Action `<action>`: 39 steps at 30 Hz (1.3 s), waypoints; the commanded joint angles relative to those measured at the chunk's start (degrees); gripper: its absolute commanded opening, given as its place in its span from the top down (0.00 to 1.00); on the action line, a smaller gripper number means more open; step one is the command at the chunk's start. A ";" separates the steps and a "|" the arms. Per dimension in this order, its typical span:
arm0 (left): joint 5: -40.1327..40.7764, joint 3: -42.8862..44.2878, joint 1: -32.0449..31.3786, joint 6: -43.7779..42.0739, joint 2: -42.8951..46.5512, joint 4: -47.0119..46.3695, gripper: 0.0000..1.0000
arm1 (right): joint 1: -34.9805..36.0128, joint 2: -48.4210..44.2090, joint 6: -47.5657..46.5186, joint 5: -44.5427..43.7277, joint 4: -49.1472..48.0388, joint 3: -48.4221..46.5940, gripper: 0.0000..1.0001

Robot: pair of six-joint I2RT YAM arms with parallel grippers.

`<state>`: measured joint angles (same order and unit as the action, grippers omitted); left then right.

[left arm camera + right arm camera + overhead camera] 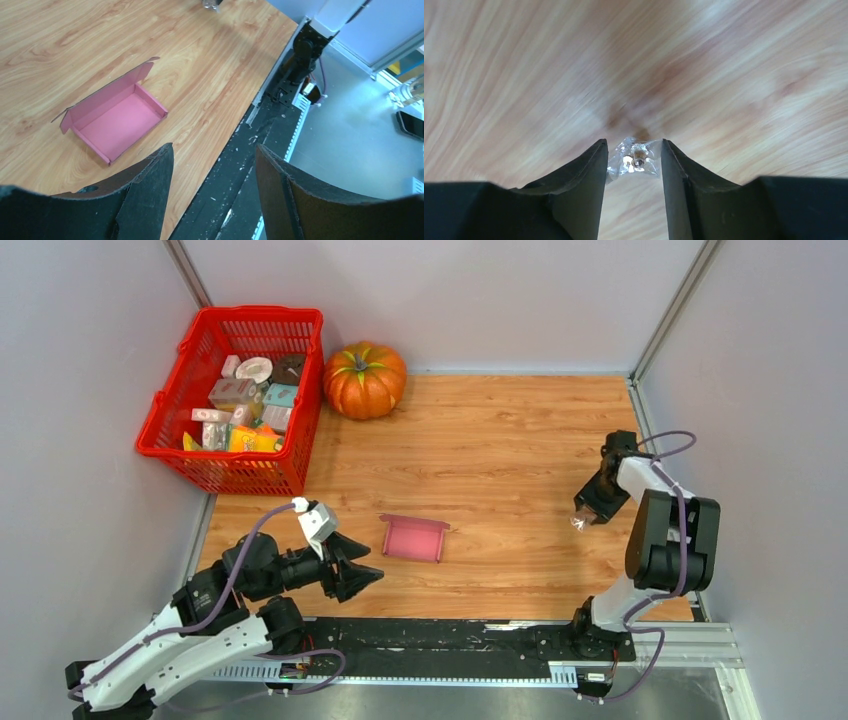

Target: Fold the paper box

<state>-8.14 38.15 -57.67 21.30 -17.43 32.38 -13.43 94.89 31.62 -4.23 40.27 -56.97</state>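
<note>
- Step in hand, as far as I can judge: the paper box (413, 538) is already a tray with its walls up. The lid flap along its far edge is up and not folded over, so what's left looks like closing the lid and tucking it in.
- The box is on the wooden counter (500, 440), around the middle but toward the near edge. It's near the tip of your left claw (365, 575), just to its right, with nothing touching it. It's well apart from the red basket (170, 425) and the pumpkin (364, 380) at the far left.
- Left claw: the jaws are wide apart with nothing between them. In the left wrist view the box is off to the left of the fingers, so you're not lined up on it yet.
- Right claw (583, 521): it's way over at the right side of the counter, nowhere near the box. The jaws are fairly narrow, with a small clear packet (638, 161) between them and something shiny inside it. I can't tell if the packet is actually pinched or just sitting in the gap, because the wrist view is blurry.
- Next move, my guess: you'll want the right claw over by the box, since two claws make this a lot easier. Pin the tray down with one claw and push the lid flap toward the near wall with the other.
- Go gently. It's thin card, and I reckon it'll slide or crumple if you shove it without bracing it.
</note>
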 commanded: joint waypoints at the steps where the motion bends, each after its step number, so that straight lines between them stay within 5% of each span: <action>1: 6.27 2.28 0.10 -0.12 -2.43 0.05 0.32 | 7.18 -7.95 -0.50 1.86 1.56 0.28 0.55; 10: 30.78 2.63 0.10 9.72 -4.37 7.68 0.33 | 30.98 -22.97 5.28 2.57 -2.55 6.42 0.58; 14: 37.40 2.02 0.19 14.02 -4.28 12.34 0.34 | 55.44 -27.39 9.59 -7.77 -8.44 7.49 0.59; 20: 42.85 0.79 0.28 20.62 -1.65 18.33 0.35 | 75.72 -19.94 9.00 -20.19 -19.34 2.58 0.58; 28: 42.17 0.87 0.19 26.69 -1.11 21.76 0.36 | 78.82 -9.20 1.53 -26.88 -18.22 -5.27 0.53; 32: 41.72 -0.53 0.19 27.83 -1.29 21.68 0.37 | 79.26 -11.13 -5.23 -16.65 -22.86 3.43 0.27; 39: 42.07 -0.62 0.19 27.48 -3.66 20.53 0.37 | 83.56 -20.16 -8.76 -16.08 -24.61 15.12 0.10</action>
<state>33.50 37.74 -57.65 47.92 -19.31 53.84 67.33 82.48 26.26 -21.15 19.59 -46.28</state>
